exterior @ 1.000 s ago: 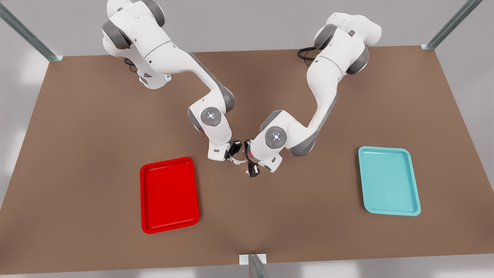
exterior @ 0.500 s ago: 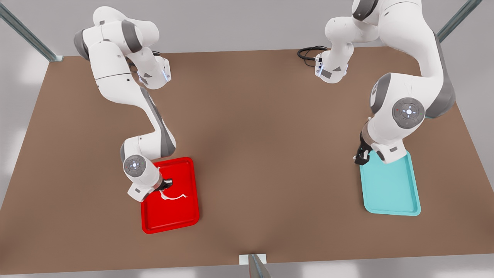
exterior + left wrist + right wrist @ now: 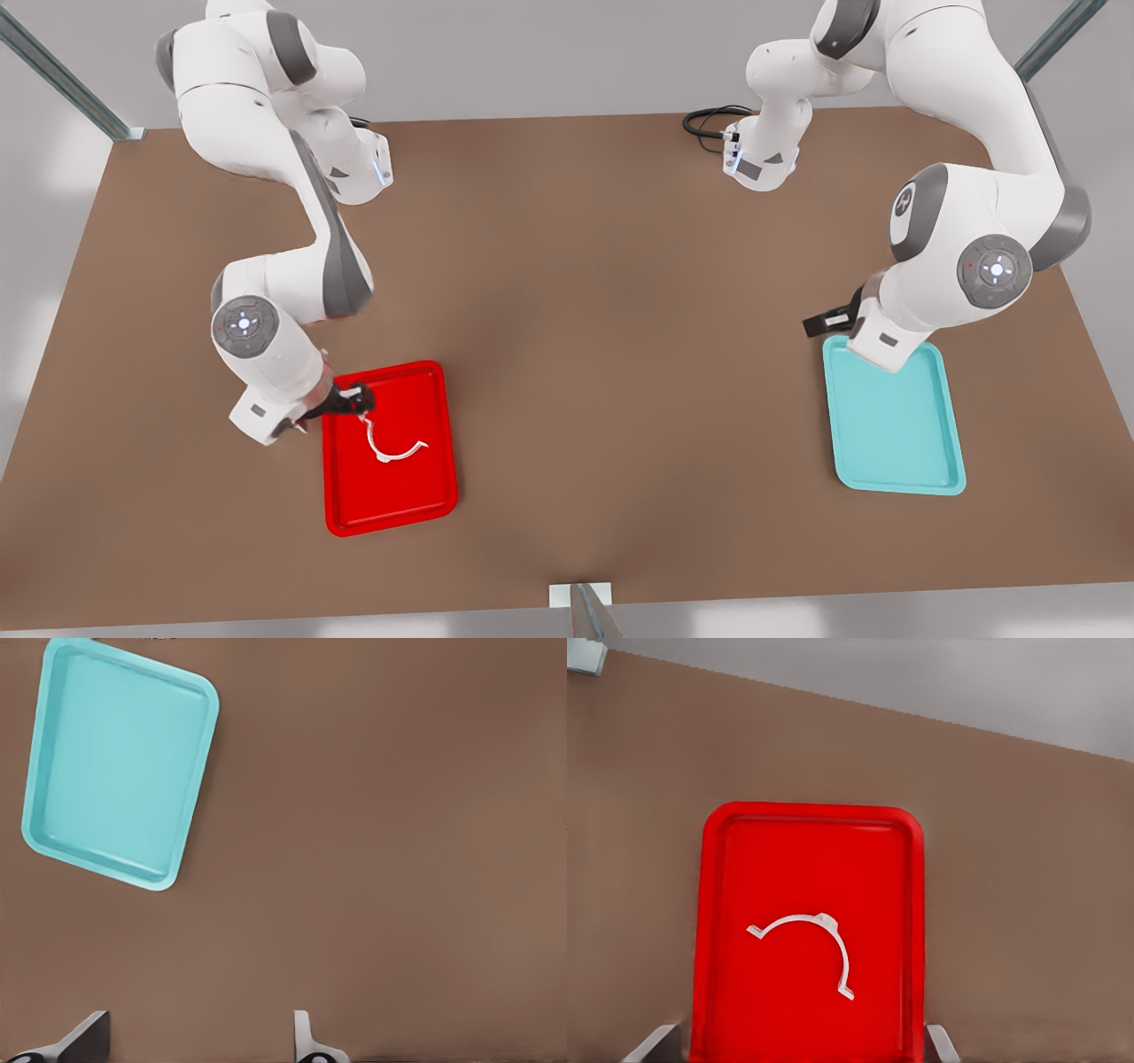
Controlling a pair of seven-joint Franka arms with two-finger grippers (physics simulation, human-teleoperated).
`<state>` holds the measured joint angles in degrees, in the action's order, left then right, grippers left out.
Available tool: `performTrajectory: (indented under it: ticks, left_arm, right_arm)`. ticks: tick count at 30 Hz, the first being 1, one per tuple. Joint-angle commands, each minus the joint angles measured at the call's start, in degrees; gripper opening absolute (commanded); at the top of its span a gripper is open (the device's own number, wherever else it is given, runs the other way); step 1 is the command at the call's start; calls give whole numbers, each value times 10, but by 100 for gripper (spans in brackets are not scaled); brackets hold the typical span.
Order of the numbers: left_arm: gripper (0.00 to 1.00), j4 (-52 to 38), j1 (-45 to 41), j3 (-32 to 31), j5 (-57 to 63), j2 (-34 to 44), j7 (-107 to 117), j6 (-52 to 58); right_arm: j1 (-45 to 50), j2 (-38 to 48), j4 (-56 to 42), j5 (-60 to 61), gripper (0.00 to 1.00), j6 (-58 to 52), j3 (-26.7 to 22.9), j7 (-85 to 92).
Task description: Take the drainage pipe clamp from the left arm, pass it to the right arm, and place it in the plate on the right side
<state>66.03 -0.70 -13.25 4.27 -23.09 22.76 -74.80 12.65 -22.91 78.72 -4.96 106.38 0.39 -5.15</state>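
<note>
The drainage pipe clamp [image 3: 396, 448] [image 3: 808, 943] lies flat on the floor of the plate [image 3: 425, 492] [image 3: 744, 868], in the middle region of that red tray, its arc free of any claw and clear of the raised rim on all sides. The plate rests on the brown worktop [image 3: 602, 310], toward the near edge on the front view's left. The right claw [image 3: 352, 400] hangs over the plate's far corner nearest the worktop's left edge, just beside the clamp's upper tab but apart from it; its two fingers [image 3: 656, 1043] stand spread, one to each side of the plate's width in the right wrist view, holding nothing. On the front view's right, a teal tray [image 3: 895, 416] [image 3: 120, 771] sits near the worktop's right edge. The left claw [image 3: 828, 321] hovers at that tray's far corner, its fingers [image 3: 84, 1036] parted and empty above bare worktop. A black cable [image 3: 704, 120] coils at the worktop's far edge.
</note>
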Motion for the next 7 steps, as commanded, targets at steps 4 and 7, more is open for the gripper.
performTrajectory:
  ticks: [4, 7]
  left_arm:
    - [100, 0, 0, 0, 0, 1, -412, 8]
    - [100, 0, 0, 0, 0, 1, -412, 8]
  right_arm:
    - [-28, 144, 13, 37, 100, -291, -11, -50]
    - [-34, 163, 37, 40, 100, -287, -12, -42]
